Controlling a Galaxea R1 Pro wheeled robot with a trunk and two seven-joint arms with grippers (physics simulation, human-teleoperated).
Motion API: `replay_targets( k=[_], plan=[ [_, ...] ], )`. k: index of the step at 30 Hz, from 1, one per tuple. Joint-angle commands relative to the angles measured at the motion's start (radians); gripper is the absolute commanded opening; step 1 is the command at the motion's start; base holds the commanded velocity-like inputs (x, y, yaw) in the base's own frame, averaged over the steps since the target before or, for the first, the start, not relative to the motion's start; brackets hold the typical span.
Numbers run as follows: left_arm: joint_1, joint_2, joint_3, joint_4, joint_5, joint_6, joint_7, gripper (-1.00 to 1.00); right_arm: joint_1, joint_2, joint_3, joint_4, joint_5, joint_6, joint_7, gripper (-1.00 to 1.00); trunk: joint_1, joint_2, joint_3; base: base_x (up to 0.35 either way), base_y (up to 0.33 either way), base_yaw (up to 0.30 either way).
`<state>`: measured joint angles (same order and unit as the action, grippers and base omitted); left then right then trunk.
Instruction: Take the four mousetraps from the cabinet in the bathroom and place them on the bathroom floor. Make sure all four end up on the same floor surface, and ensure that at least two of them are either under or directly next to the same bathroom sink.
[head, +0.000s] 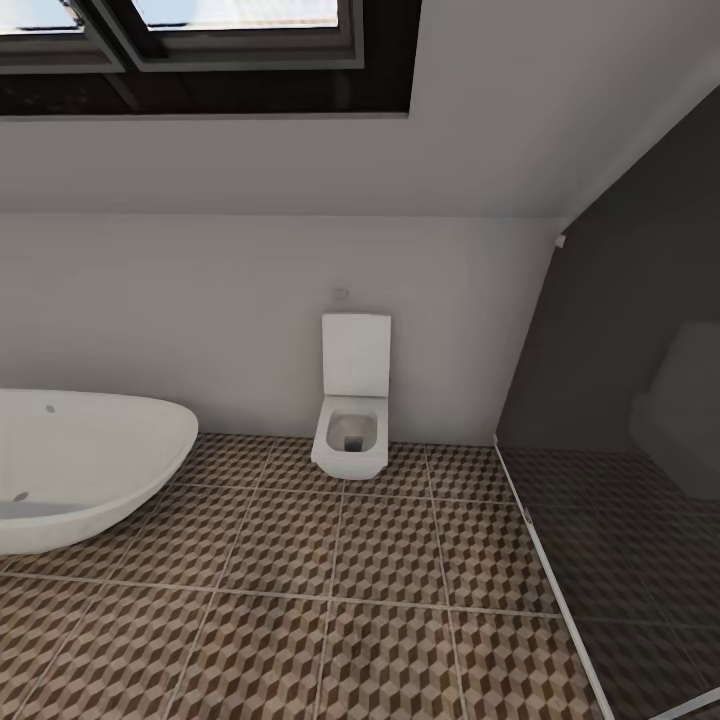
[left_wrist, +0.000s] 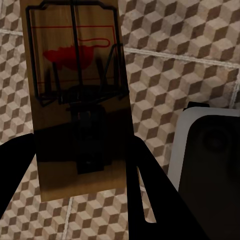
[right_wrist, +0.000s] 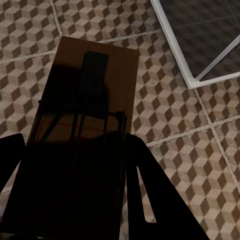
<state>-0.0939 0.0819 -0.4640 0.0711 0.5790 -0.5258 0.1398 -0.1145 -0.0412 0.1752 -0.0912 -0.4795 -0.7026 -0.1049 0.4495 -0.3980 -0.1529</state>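
Observation:
In the left wrist view a tan wooden mousetrap (left_wrist: 75, 100) with a dark wire frame and a red spot stands between the black fingers (left_wrist: 142, 200) of my left gripper (left_wrist: 82, 175), which is shut on it above the cube-patterned bathroom floor (left_wrist: 165, 75). The right wrist view holds another mousetrap (right_wrist: 85, 120), shadowed, with my right gripper (right_wrist: 75, 190) shut on it over the same tiles (right_wrist: 175, 115). The head view looks across the bathroom floor (head: 330, 580). Cabinet and sink are out of view.
A white oval bathtub (head: 70, 465) sits at the left and a square white toilet (head: 352, 410) stands against the far wall. A dark glass shower partition (head: 620, 480) with a white floor rail runs along the right. A white-edged dark object (left_wrist: 210, 145) lies beside the left gripper.

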Motion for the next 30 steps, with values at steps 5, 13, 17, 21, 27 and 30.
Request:
replay_targets(
  k=[5, 13, 17, 21, 27, 30],
  plan=[
    [-0.001, -0.001, -0.007, 0.003, -0.002, -0.003, 0.006, -1.00, -0.001, 0.000, 0.009, 0.000, -0.002, -0.002, -0.009, -1.00, 0.001, -0.002, -0.002, 0.000, 0.000, 0.000],
    [-0.001, -0.001, -0.007, 0.003, -0.003, -0.003, 0.006, -1.00, -0.001, 0.000, 0.009, 0.000, -0.002, -0.002, -0.009, -1.00, 0.001, -0.002, -0.002, 0.000, 0.000, 0.000],
    [-0.001, -0.001, -0.007, 0.003, -0.003, -0.003, 0.006, -1.00, -0.001, 0.000, 0.009, 0.000, -0.002, -0.002, -0.009, -1.00, 0.001, -0.002, -0.002, 0.000, 0.000, 0.000],
    [-0.001, -0.001, -0.007, 0.003, -0.002, -0.003, 0.006, -1.00, -0.001, 0.000, 0.009, 0.000, -0.002, -0.002, -0.009, -1.00, 0.001, -0.002, -0.002, 0.000, 0.000, 0.000],
    [-0.001, -0.001, -0.007, 0.003, -0.002, -0.003, 0.006, -1.00, -0.001, 0.000, 0.009, 0.000, -0.002, -0.002, -0.009, -1.00, 0.001, -0.002, -0.002, 0.000, 0.000, 0.000],
    [-0.001, -0.001, -0.007, 0.003, -0.002, -0.003, 0.006, -1.00, -0.001, 0.000, 0.009, 0.000, -0.002, -0.002, -0.009, -1.00, 0.001, -0.002, -0.002, 0.000, 0.000, 0.000]
  ],
)
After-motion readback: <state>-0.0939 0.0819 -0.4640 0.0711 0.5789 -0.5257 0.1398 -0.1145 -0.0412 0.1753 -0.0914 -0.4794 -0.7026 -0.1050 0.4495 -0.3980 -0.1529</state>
